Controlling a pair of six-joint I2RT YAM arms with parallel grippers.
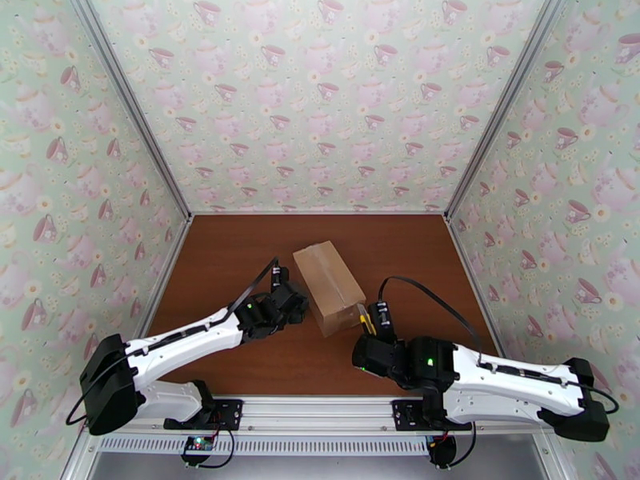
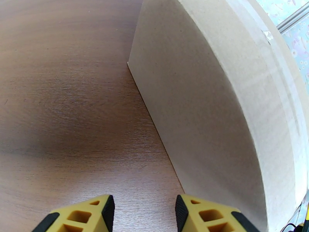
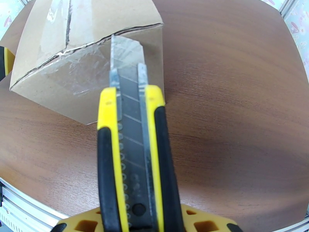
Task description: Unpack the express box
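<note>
Knife [image 3: 131, 163] just beside express box [image 3: 77, 78]

The express box [image 1: 329, 286] sits on the table [image 1: 232, 258], about in the middle. The left gripper [image 1: 299, 307] is just beside the box's left side, toward its near end. The right gripper [image 1: 370, 322] is by the box's near right corner. The knife [image 3: 131, 151] in it points away, with its tip up at the top edge of the box's near end.

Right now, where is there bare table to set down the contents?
Bare: the strip between the express box and the back wall, and from its right side to the right wall. Crowded: its near end, left jaws beside it, knife at the tape.
</note>
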